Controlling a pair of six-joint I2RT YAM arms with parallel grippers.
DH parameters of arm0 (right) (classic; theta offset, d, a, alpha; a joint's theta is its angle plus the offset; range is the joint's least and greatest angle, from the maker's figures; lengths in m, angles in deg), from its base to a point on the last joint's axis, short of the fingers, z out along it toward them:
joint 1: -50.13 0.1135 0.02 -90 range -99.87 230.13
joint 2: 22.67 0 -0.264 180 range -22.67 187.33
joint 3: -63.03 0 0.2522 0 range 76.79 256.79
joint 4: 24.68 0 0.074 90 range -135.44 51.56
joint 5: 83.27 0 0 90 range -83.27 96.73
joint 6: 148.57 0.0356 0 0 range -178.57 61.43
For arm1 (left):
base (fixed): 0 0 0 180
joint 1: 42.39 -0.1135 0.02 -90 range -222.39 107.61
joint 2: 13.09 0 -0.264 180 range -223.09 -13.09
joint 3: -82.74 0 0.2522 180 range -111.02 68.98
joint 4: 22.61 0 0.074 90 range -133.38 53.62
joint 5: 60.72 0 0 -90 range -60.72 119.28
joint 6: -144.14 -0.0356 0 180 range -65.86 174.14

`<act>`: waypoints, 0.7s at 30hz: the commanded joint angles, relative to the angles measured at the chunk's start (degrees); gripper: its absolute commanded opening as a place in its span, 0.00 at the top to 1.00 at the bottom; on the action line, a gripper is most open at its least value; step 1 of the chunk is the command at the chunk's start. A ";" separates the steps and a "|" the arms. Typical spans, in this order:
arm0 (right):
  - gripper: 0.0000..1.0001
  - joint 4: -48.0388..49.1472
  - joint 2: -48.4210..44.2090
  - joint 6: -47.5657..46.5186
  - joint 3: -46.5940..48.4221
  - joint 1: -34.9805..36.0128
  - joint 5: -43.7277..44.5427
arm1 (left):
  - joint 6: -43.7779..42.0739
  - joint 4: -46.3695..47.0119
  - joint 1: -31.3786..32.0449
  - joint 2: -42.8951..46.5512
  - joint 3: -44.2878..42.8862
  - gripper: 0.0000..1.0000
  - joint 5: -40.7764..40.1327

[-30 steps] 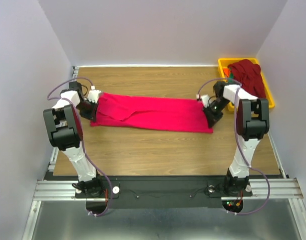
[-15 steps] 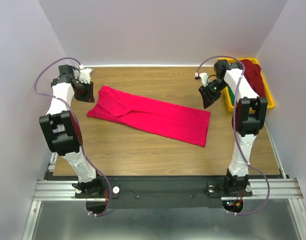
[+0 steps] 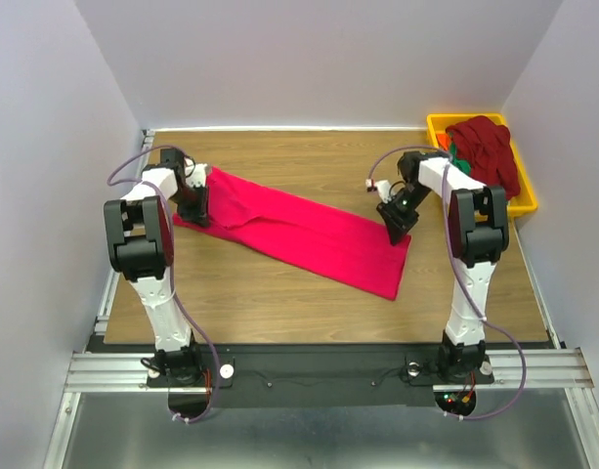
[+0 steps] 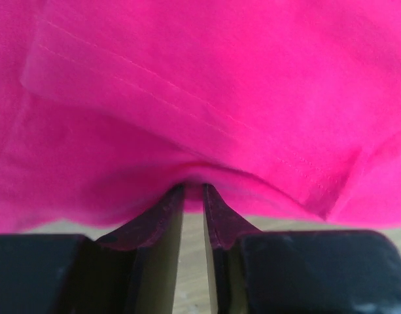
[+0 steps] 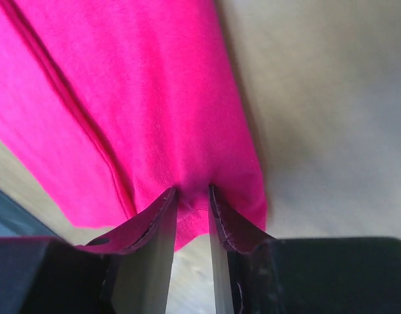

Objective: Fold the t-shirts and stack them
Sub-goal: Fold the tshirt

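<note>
A crimson-pink t-shirt [image 3: 299,234], folded into a long strip, lies diagonally on the wooden table [image 3: 279,313], running from back left to front right. My left gripper [image 3: 199,203] sits at its left end. In the left wrist view the jaws [image 4: 193,186] stand narrow, with their tips a little apart on the pink cloth [image 4: 220,85]. My right gripper [image 3: 397,223] sits on the strip's right back corner. In the right wrist view its jaws [image 5: 193,191] stand a little open on the pink cloth [image 5: 135,98]. A dark maroon t-shirt [image 3: 487,147] is heaped in the tray.
A yellow plastic tray [image 3: 526,205] stands at the back right corner, with bits of green [image 3: 454,155] and orange cloth [image 3: 444,144] under the maroon heap. White walls close in the table on the left, back and right. Bare wood lies in front of the strip.
Half a second ago both grippers were lifted clear of the shirt near the back; now they are down on its two ends. The strip lies more slanted than a second ago.
</note>
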 commanded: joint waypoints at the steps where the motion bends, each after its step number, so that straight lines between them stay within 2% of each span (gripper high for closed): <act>1: 0.68 1.22 -3.22 -2.46 -9.19 4.49 2.95 | 0.93 0.42 -0.06 -8.40 -12.62 0.71 -5.23; 2: 0.68 0.52 -4.45 -3.68 -10.77 5.81 2.26 | 0.40 -0.38 0.03 -13.82 -16.48 0.71 -5.58; 3: 0.68 -1.58 -5.51 -4.56 -13.74 9.22 -0.36 | -0.12 -3.08 0.20 -16.92 -26.53 0.72 -6.46; 5: 0.64 -6.05 -8.85 -7.55 -15.61 13.62 -4.41 | -1.79 -7.04 1.16 -26.21 -39.22 0.71 -6.99; 6: 0.61 -6.08 -9.73 -8.78 -15.88 15.82 -7.13 | -2.32 -8.98 1.60 -28.97 -46.07 0.71 -7.08; 7: 0.58 -9.91 -10.52 -10.01 -14.40 19.93 -13.25 | -3.02 -13.61 2.30 -31.43 -59.97 0.69 -6.47; 9: 0.52 -11.88 -11.76 -10.47 -11.15 22.08 -18.47 | -5.47 -16.02 3.88 -33.22 -68.78 0.61 -4.72; 11: 0.52 -11.79 -11.24 -8.28 -4.59 22.26 -21.31 | -6.02 -12.54 4.33 -28.50 -62.79 0.57 -4.18; 12: 0.52 -11.62 -9.58 -7.74 -2.63 22.00 -21.22 | -5.67 -9.64 4.33 -21.33 -57.44 0.54 -3.66; 13: 0.52 -10.66 -8.69 -7.04 -0.52 21.74 -21.13 | -4.62 -3.61 4.25 -17.78 -46.77 0.51 -2.69; 16: 0.52 -3.82 -6.14 -2.74 1.17 20.59 -19.13 | -2.34 3.37 4.33 -8.53 -33.53 0.49 0.11; 21: 0.56 3.49 -0.96 1.75 3.01 20.77 -17.18 | 1.36 3.13 4.95 -8.42 -29.44 0.51 3.64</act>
